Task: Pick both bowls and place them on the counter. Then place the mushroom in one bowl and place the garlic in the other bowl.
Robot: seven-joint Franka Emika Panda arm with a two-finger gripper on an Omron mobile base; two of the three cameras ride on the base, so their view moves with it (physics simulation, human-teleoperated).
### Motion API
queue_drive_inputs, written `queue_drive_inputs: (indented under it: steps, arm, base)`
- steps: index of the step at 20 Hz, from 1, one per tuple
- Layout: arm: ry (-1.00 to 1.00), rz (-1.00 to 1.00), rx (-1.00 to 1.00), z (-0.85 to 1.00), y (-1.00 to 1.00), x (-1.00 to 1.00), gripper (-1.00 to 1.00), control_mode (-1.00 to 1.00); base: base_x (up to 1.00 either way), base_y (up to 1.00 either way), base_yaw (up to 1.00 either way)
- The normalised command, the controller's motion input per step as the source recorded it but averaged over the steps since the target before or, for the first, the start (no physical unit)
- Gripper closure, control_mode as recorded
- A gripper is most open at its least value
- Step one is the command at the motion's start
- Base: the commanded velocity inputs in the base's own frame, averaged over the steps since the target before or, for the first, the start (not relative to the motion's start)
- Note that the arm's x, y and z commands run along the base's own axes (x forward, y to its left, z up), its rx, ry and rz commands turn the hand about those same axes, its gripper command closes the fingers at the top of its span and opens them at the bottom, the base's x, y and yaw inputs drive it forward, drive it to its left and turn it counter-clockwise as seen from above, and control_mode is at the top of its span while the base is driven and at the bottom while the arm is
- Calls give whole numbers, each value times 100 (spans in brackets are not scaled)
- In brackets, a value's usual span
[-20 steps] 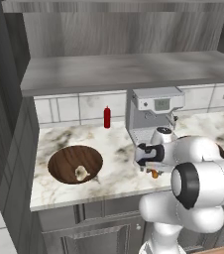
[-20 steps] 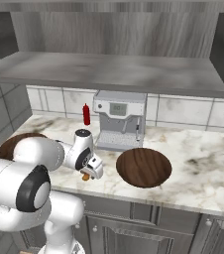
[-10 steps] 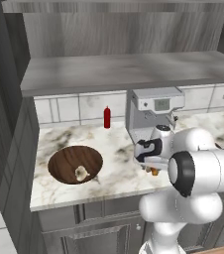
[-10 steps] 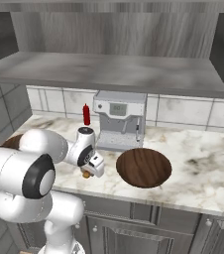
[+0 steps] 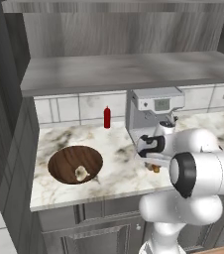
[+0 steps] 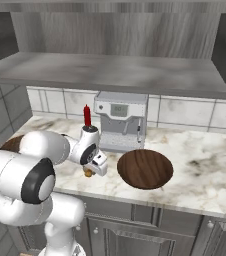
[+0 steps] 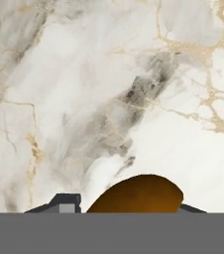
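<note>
Down at the bottom of the hand view, the two-finger gripper (image 7: 129, 212) straddles the small orange-brown mushroom cap (image 7: 139, 193), a dark finger tip (image 7: 64, 202) on one side and a sliver of the other on the far side. The jaws sit narrowed around the cap and pinch it. All around it spreads the white marble counter with grey-brown veins (image 7: 109, 74).

In the left base view the gripper (image 5: 153, 166) hangs low at centre right, the mushroom (image 5: 155, 169) just a speck held in it above the counter (image 5: 114, 168). Right behind stands a grey coffee machine (image 5: 151, 111), and a small red bottle (image 5: 107, 117) waits by the tiled wall at upper centre. Lower left, a wide dark brown wooden bowl (image 5: 76, 164) sits upright on the marble with the pale lumpy garlic bulb (image 5: 81, 173) inside it.

From the right base view, the second dark wooden bowl (image 6: 145, 168) sits on the counter right of centre, near the gripper (image 6: 91, 170).
</note>
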Motion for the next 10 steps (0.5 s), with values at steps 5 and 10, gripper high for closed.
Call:
queue_drive_inputs:
  steps: [5, 10]
  arm:
    - [-15, 0, 5, 58, -31, -31, 100, -100]
    - [-11, -1, 4, 64, -35, -25, 100, -100]
  base:
    - [0, 0, 0]
    - [0, 0, 0]
